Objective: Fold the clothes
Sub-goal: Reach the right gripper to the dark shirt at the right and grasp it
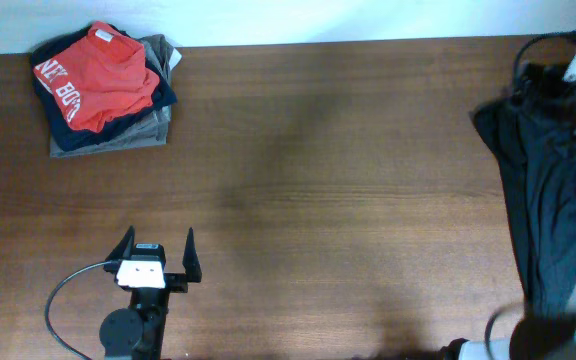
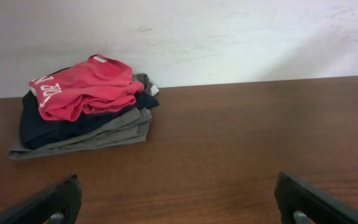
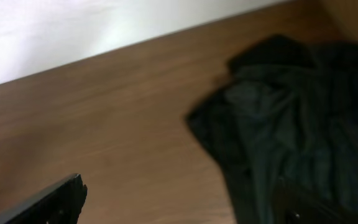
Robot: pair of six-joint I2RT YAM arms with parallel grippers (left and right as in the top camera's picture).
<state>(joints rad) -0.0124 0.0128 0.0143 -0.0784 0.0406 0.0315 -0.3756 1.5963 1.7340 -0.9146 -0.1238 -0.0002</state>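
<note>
While folded clothes (image 1: pixel 103 90) sit stacked, the dark garment (image 1: pixel 543 190) lies rumpled.

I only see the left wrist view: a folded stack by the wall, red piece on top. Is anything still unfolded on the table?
Observer: Yes. The overhead view shows a dark garment lying crumpled at the right edge of the table.
Operator: Is the right gripper holding it?
Observer: No. In the right wrist view the right gripper is open, its fingers wide apart, with the garment just ahead of it.
</note>
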